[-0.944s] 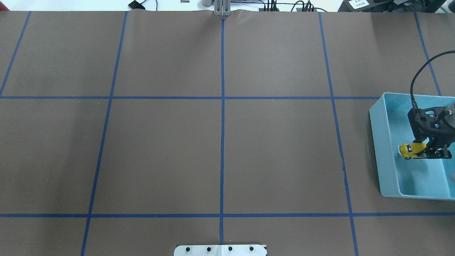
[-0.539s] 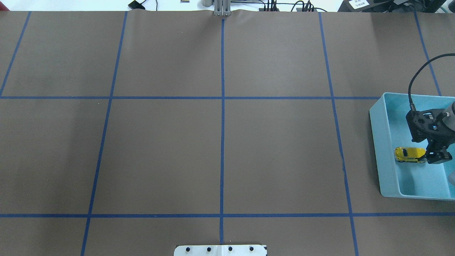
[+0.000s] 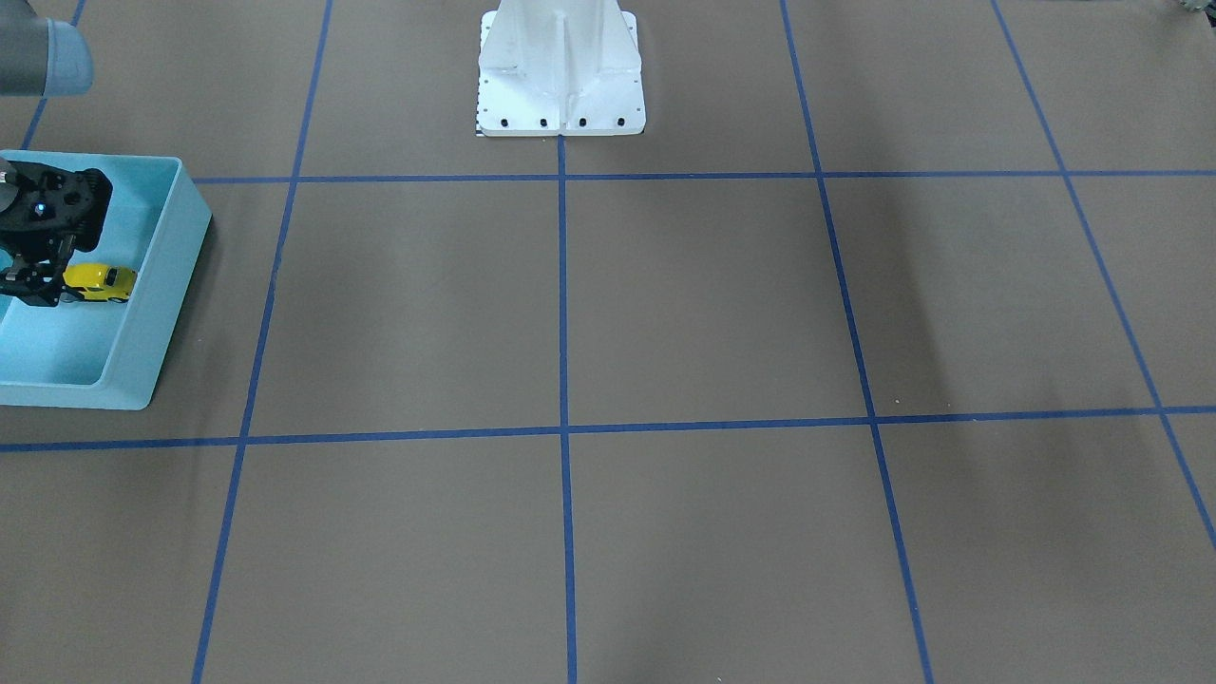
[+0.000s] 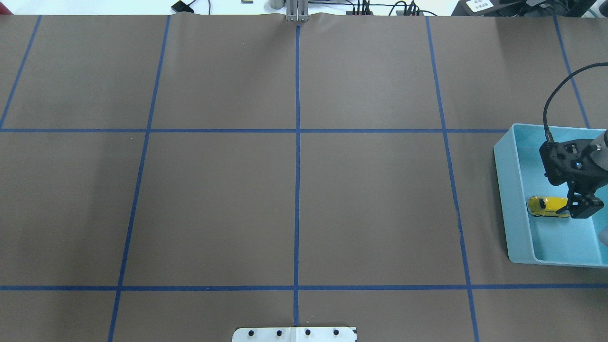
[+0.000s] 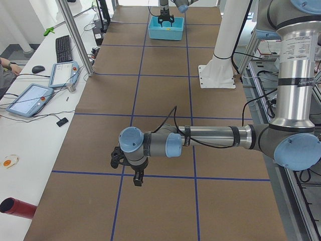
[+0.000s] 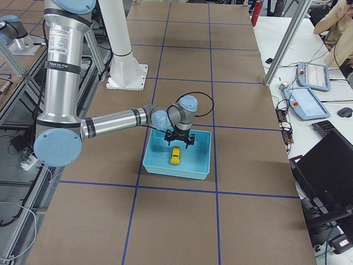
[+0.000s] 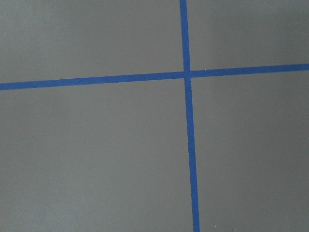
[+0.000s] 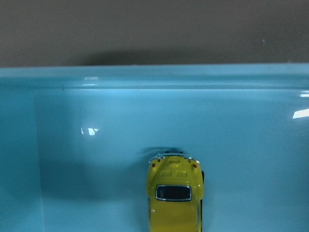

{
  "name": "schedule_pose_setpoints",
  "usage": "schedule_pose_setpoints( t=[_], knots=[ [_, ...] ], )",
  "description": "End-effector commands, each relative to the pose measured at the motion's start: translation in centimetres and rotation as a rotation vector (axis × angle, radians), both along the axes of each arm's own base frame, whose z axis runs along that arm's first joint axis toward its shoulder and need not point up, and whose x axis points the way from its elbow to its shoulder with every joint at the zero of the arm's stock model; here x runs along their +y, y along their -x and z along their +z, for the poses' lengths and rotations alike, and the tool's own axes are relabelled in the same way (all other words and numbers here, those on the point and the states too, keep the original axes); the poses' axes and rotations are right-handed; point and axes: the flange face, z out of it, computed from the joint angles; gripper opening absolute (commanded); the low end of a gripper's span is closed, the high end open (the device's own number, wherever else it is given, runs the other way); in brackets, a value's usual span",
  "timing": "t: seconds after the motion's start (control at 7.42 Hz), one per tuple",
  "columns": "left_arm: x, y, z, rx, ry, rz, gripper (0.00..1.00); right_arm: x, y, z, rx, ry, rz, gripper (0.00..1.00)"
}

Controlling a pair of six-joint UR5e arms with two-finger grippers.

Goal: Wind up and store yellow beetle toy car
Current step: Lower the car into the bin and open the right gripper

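Observation:
The yellow beetle toy car [image 4: 546, 206] lies on its wheels on the floor of the light blue bin [image 4: 510, 190], near the bin's left wall. It also shows in the front view [image 3: 100, 281], the right side view [image 6: 176, 155] and the right wrist view [image 8: 175, 198]. My right gripper [image 4: 583, 208] hangs inside the bin just above the car's end, open, with nothing in it. My left gripper [image 5: 131, 173] hovers high over bare table far from the bin. It shows only in the left side view, so I cannot tell whether it is open or shut.
The bin [image 3: 161, 313] stands at the table's right edge. The brown table cover [image 4: 294, 190] carries a blue tape grid. The white robot base plate [image 3: 560, 104] stands at the near middle. The left wrist view shows only a tape crossing [image 7: 187, 74].
The car was held tilted in my right gripper. It has come free and settled flat on the bin floor. The gripper has lifted slightly off it.

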Motion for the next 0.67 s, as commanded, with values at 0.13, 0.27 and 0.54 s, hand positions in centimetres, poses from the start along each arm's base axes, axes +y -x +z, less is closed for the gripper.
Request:
schedule_pose_setpoints(
  t=[0.13, 0.27, 0.54],
  knots=[
    [0.0, 0.0, 0.0, 0.000, 0.002, 0.000, 1.00, -4.6, -7.8, -2.5, -0.018, 0.123, 0.250, 1.00],
    [0.0, 0.0, 0.0, 0.002, 0.000, 0.000, 1.00, -7.3, -11.3, -3.1, -0.026, 0.222, 0.337, 1.00],
    [0.0, 0.0, 0.0, 0.002, 0.004, -0.002, 1.00, -10.1, -18.8, 1.7, -0.027, 0.402, 0.509, 1.00]
  ],
)
